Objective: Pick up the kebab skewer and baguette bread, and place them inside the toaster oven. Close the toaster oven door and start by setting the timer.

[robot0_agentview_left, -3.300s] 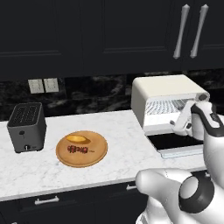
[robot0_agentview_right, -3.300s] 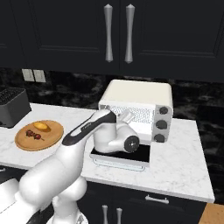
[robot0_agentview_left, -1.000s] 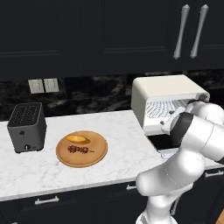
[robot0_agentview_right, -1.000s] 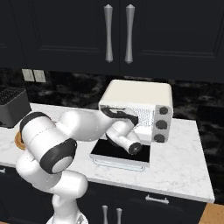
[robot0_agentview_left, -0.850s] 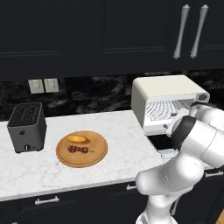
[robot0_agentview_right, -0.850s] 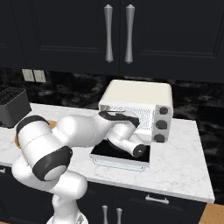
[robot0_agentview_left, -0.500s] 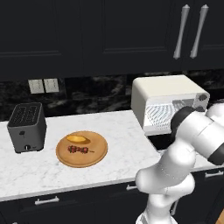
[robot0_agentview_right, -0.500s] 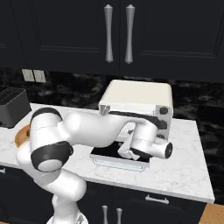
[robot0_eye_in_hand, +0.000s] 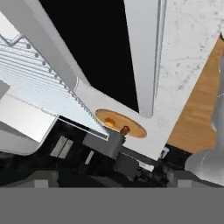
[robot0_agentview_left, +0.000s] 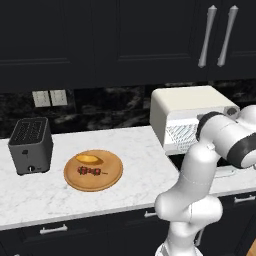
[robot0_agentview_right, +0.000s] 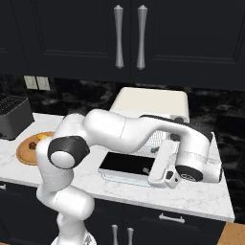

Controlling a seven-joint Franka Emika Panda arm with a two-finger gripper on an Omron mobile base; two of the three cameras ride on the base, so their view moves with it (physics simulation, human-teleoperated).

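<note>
Skewer and loaf sit together on the round wooden plate (robot0_agentview_left: 107,180) on the marble counter (robot0_agentview_left: 135,165): the kebab skewer (robot0_agentview_left: 89,171) lies near the plate's middle and the baguette bread (robot0_agentview_left: 89,159) just behind it, toward the far side. A dark grey two-slot toaster (robot0_agentview_left: 30,145) stands to the left of the plate. Well to the right is the toaster oven (robot0_agentview_left: 187,107), cream-white, its wire rack (robot0_agentview_left: 181,136) visible inside. The toaster oven door (robot0_agentview_right: 129,166) is dropped open and lies flat out toward the near edge of the counter, black glass facing up. The arm reaches across in front of the oven, and the gripper (robot0_agentview_right: 165,178) hangs at the right near corner of the open door, pointing left across it, released, with nothing between its fingers. Dark cabinets with silver handles (robot0_agentview_right: 129,37) hang above.
</note>
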